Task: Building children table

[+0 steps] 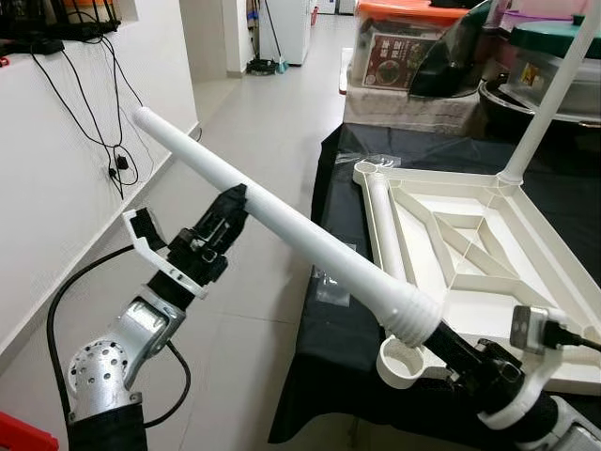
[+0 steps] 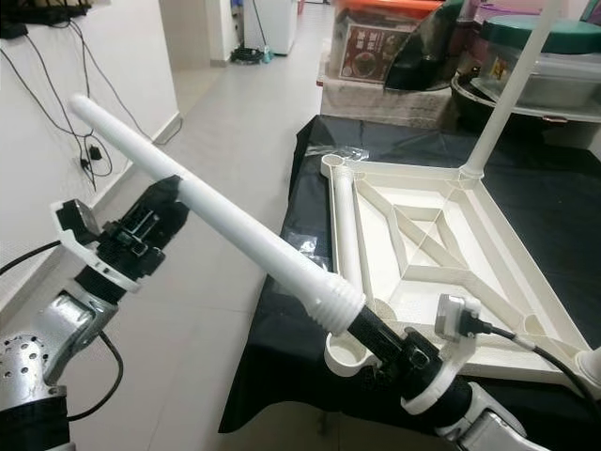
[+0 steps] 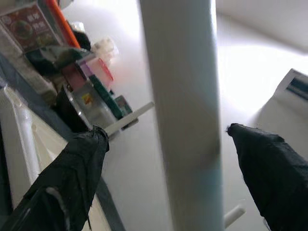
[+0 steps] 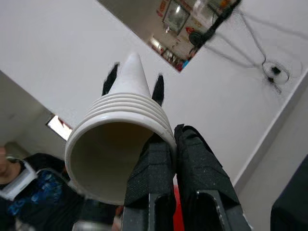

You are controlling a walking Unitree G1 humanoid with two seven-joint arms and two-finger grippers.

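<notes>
Item: white table leg [image 1: 282, 221], long tube with a ribbed threaded end; we carry it slanted in the air beside the worktop [image 1: 324, 329], ribbed end low and nearest the open corner socket [image 1: 406, 362] of the tabletop, plain end high over the floor; we judge the slant serves to aim the threads at that socket.

Item: right gripper [image 1: 441, 340]; its jaws look pressed together against the ribbed end, one finger seemingly inside the tube's mouth, pinching its wall; this steers the threaded tip.

Item: left gripper [image 1: 235, 207]; its jaws stand wide, one black finger [image 3: 72, 183] to each side of the tube at mid-length, not clamped; we judge it a guide or support only.

Item: tabletop [image 1: 470, 254], cream, upside down on the black-covered worktop, ribs upward so sockets face up; one leg [image 1: 554, 89] already stands in the far corner; another leg [image 1: 390, 235] lies along its left rim.
</notes>
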